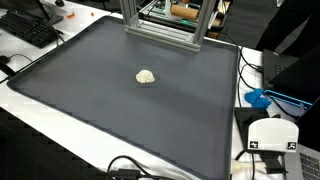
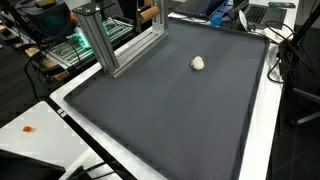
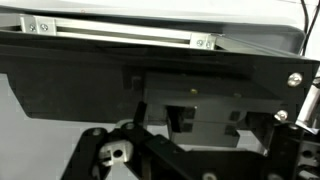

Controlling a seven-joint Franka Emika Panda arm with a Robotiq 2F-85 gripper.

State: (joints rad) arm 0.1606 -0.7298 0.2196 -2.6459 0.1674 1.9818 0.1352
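Observation:
A small cream-white lump (image 1: 146, 76) lies alone on the dark grey mat (image 1: 90, 100); it shows in both exterior views (image 2: 198, 63). Neither the arm nor the gripper shows in either exterior view. In the wrist view my gripper (image 3: 200, 125) hangs close in front of a black panel (image 3: 90, 75) with an aluminium bar (image 3: 120, 32) above it. The black finger linkages stand wide apart at the left and right of the picture, with nothing between them. The lump is out of the wrist view.
An aluminium frame (image 1: 160, 25) stands at the mat's far edge, also seen in an exterior view (image 2: 110, 40). A keyboard (image 1: 30, 28), a blue object (image 1: 262, 98), a white device (image 1: 272, 135) and cables (image 1: 130, 168) lie around the mat on the white table.

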